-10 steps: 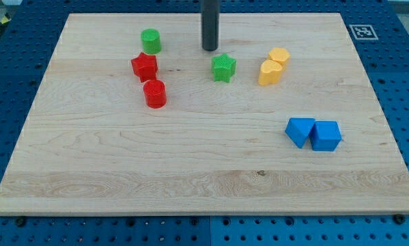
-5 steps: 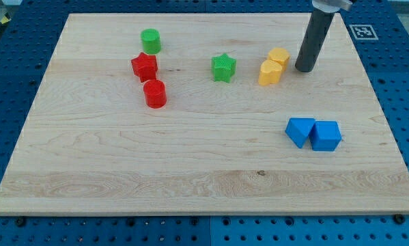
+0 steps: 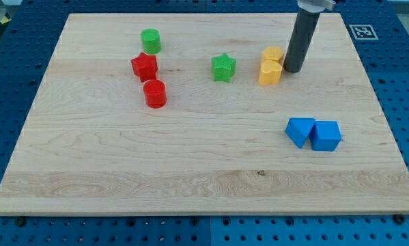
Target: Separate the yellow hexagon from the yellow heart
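Observation:
Two yellow blocks sit touching near the view's top right of the wooden board (image 3: 88,171). The upper one (image 3: 273,55) looks like the hexagon; the lower one (image 3: 270,72) looks like the heart, though their shapes are hard to make out. My tip (image 3: 291,70) stands on the board right beside them on their right, touching or almost touching the upper yellow block. The dark rod rises from it out of the view's top.
A green star (image 3: 223,67) lies left of the yellow pair. A green cylinder (image 3: 150,41), a red star (image 3: 144,66) and a red cylinder (image 3: 154,93) stand at the upper left. Two blue blocks (image 3: 300,131) (image 3: 326,135) touch at the right.
My tip swept from above the green star to the right of the yellow pair, then moved left against them. The upper yellow block has shifted slightly left.

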